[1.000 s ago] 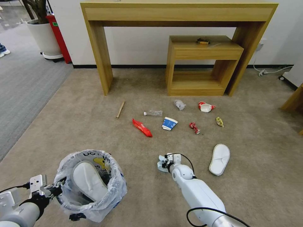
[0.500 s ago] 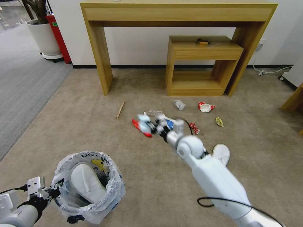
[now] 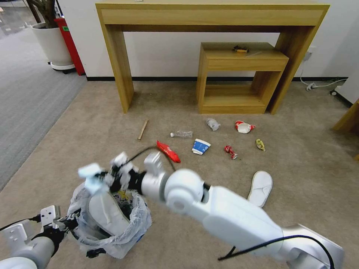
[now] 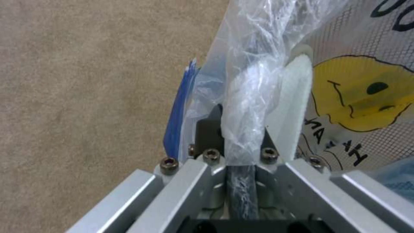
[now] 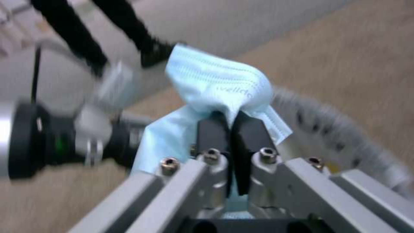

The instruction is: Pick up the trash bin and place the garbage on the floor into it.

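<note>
The trash bin hangs at the lower left of the head view with a white slipper inside. My left gripper is shut on its bagged rim, next to the blue wall. My right gripper hovers over the bin's far rim, shut on the pale-blue face mask. On the floor lie the other slipper, a red wrapper, a clear bottle, a paper cup, a crushed red can and a yellow wrapper.
A tall wooden table and a low wooden shelf stand against the far wall. A wooden stick, a grey crumpled wad and a red-white scrap lie near the litter. Grey carpet and a plant pot are at the left.
My right gripper rose from the carpet with the face mask and swung left, from mid-floor to above the bin. The left arm and bin barely moved.
</note>
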